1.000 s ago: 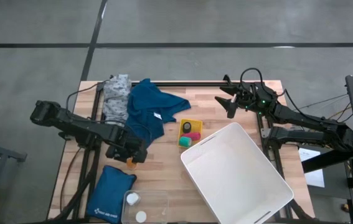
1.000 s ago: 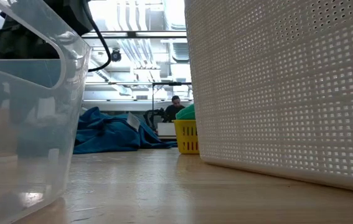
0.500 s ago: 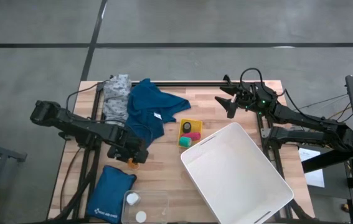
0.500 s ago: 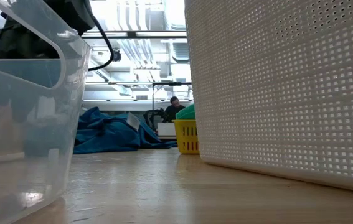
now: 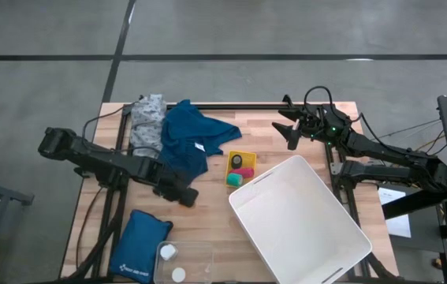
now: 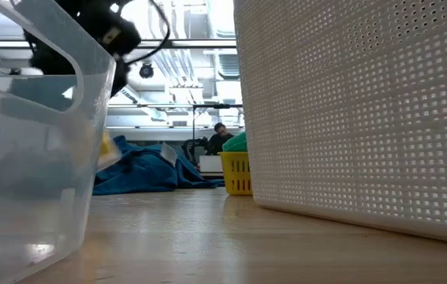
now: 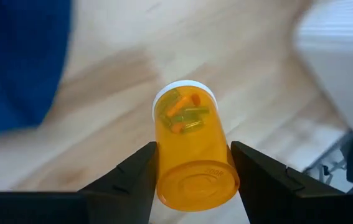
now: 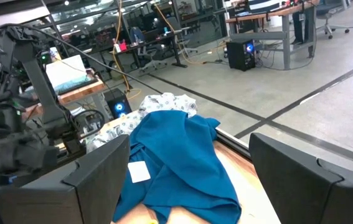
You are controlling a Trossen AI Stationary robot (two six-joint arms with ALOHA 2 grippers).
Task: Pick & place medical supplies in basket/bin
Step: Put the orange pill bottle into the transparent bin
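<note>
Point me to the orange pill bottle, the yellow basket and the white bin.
orange pill bottle (image 7: 192, 158): left wrist view, middle of its orange body.
yellow basket (image 5: 248, 155): high view, far rim.
white bin (image 5: 360, 232): high view, right rim.

Robotics lab or workshop: polished concrete floor (image 5: 231, 31), rows of equipment desks (image 8: 269, 18), ceiling ducts (image 6: 176, 55).

Overhead camera looks straight down on the whole table (image 5: 207, 221). A tabletop-level camera faces across it, white basket (image 6: 357, 110) close at frame right. Each wrist camera peers forward past its fingers; the blue cloth (image 8: 176, 155) appears in three views.
</note>
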